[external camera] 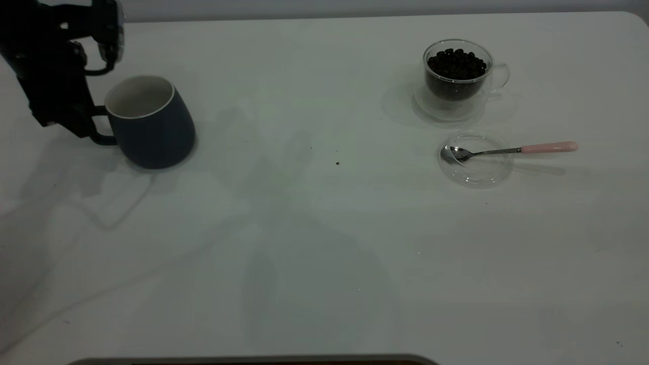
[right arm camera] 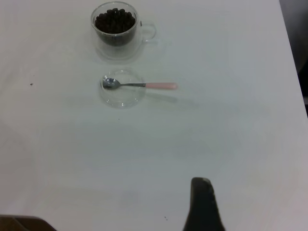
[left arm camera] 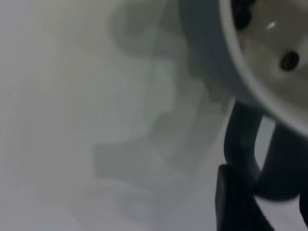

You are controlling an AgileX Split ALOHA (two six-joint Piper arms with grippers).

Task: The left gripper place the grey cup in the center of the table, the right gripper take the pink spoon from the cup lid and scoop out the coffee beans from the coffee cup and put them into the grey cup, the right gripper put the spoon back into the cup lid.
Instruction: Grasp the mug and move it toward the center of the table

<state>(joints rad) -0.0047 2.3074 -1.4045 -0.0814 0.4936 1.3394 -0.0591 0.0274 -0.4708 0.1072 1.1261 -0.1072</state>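
The left tool [external camera: 96, 124] is clamped on the grey mug's [external camera: 152, 124] handle, tilting it, to carry it toward the surface's [external camera: 324, 243] centre; the right tool's opening is not visible.

the grey cup [external camera: 150, 123], a dark blue-grey mug with a white lining and a thick loop handle, sits tilted at the left side of the table [external camera: 314, 243], its handle clamped by the left gripper [external camera: 94, 124]; the left wrist view shows a few dark beans inside it. on the right, the coffee cup [external camera: 459, 76] of clear glass stands upright, heaped with dark coffee beans [external camera: 456, 64]. just in front of it lies the clear cup lid [external camera: 475, 159], with the pink spoon [external camera: 507, 150] resting across it, bowl inside the lid and pink handle pointing outward to the right.
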